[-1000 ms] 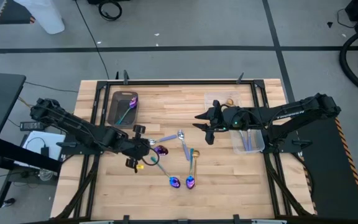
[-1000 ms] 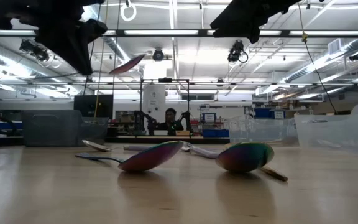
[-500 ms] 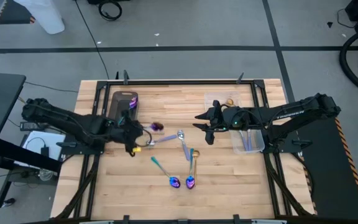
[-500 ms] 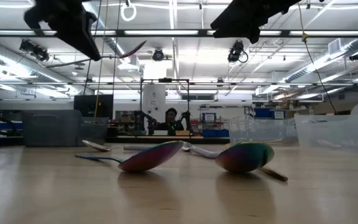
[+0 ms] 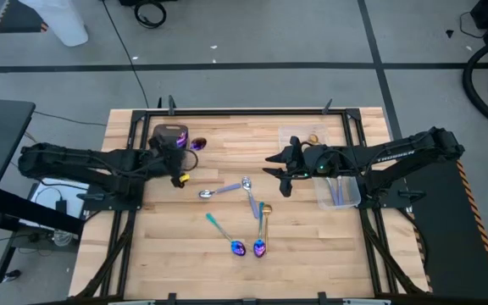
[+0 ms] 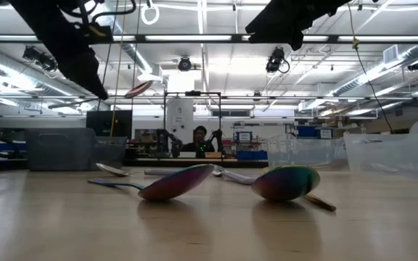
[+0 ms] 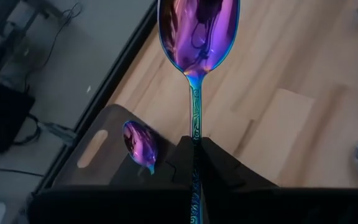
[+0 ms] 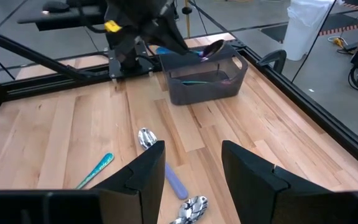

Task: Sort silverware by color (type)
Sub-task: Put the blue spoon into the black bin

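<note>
L gripper (image 5: 179,159) is clamped on the teal handle of a purple-blue spoon (image 7: 197,37), holding it in the air w/ the bowl poking out just past the edge of the dark grey tray (image 5: 161,154). Wrist cam shows the fingers (image 7: 219,163) pinched tight on the handle, and another purple spoon (image 7: 138,142) already lying inside the tray.

R gripper (image 5: 280,174) hangs above the table just beside the clear containers (image 5: 335,188), fingers (image 8: 248,168) spread apart, nothing between them.

Rest of the silverware is loose on the wood mid-table: a silver spoon (image 5: 206,194) w/ a lilac handle, another silver one (image 5: 246,183) next to it, a gold one (image 5: 266,208) near that, and two purple-blue ones w/ teal handles (image 5: 238,247) (image 5: 259,247) closer to the front edge, bowls near each other. Low cam has those two bowls (image 6: 177,181) (image 6: 286,182) resting on the tabletop. A person (image 6: 198,135) is visible way back in the room.
</note>
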